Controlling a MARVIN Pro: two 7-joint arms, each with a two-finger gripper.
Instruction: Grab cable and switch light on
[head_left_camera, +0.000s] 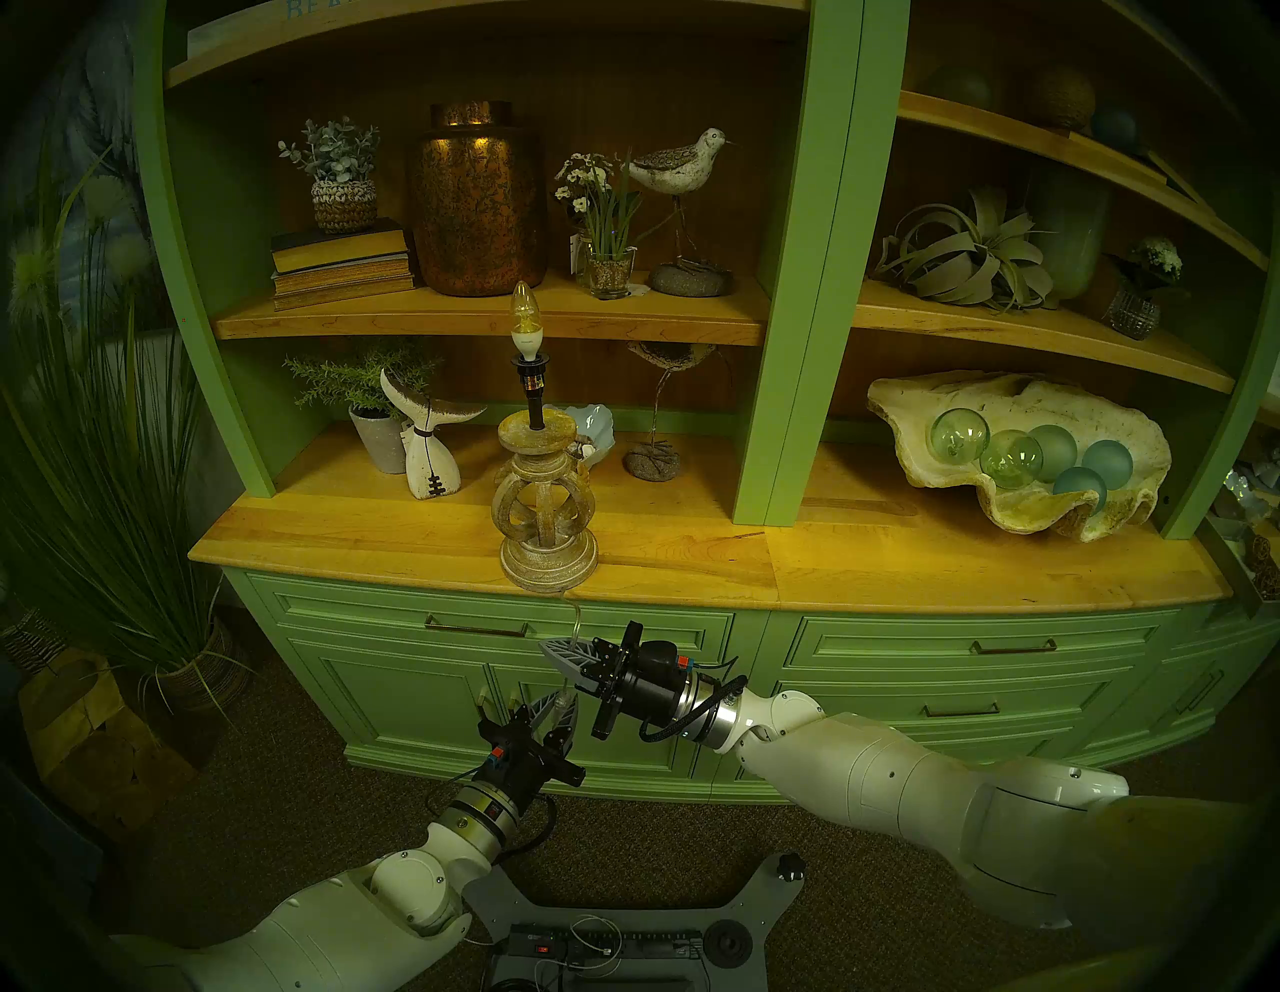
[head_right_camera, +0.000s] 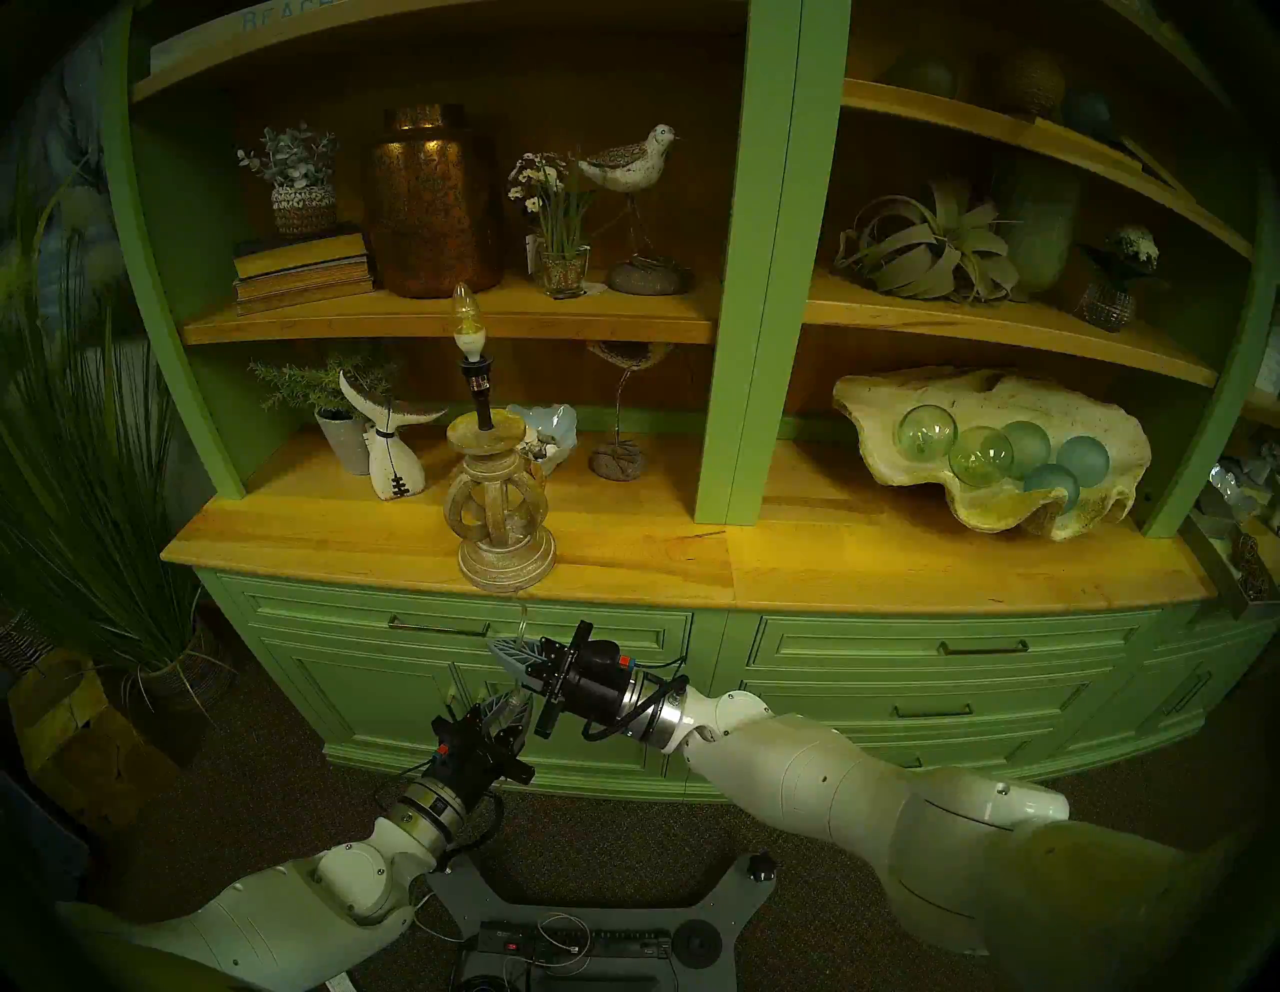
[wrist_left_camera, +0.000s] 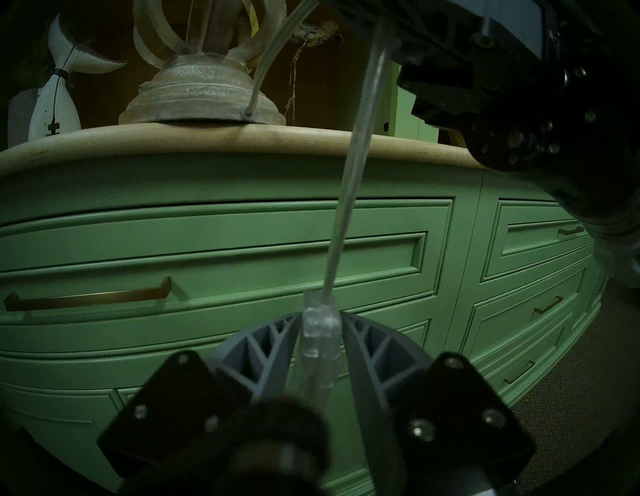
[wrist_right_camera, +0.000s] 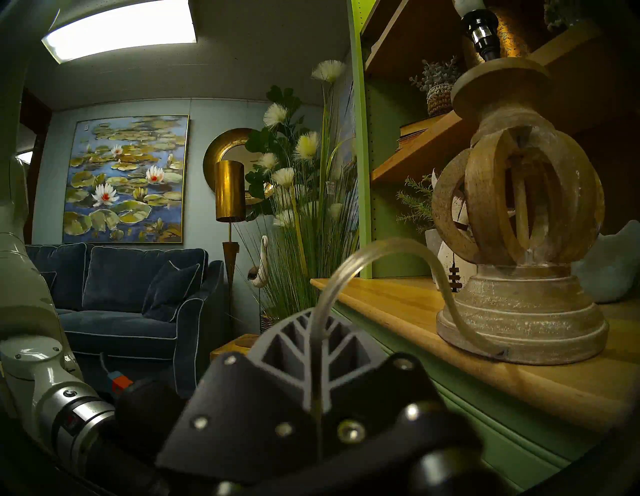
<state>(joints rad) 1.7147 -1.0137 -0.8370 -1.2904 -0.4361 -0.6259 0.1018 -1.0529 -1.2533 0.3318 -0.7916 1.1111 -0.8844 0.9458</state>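
Observation:
The lamp (head_left_camera: 547, 499) with its whitewashed openwork wood base and bare candle bulb (head_left_camera: 526, 312) stands at the front edge of the wooden counter (head_left_camera: 900, 575). I see no clear glow in the bulb. The clear cable (head_left_camera: 575, 616) leaves the lamp foot and hangs over the counter edge. My right gripper (head_left_camera: 557, 651) is shut on the cable just below the edge; the right wrist view shows the cable (wrist_right_camera: 381, 246) arcing from the closed fingers (wrist_right_camera: 332, 346) to the lamp (wrist_right_camera: 519, 214). Lower down, my left gripper (head_left_camera: 560, 703) is shut on the clear switch block (wrist_left_camera: 320, 332).
Green drawers with metal handles (head_left_camera: 478, 627) lie right behind both grippers. A whale-tail figurine (head_left_camera: 429, 450) and a wire-legged bird (head_left_camera: 654, 443) stand near the lamp. A shell bowl of glass balls (head_left_camera: 921, 464) sits at the right. A tall grass plant (head_left_camera: 104, 485) stands at the left.

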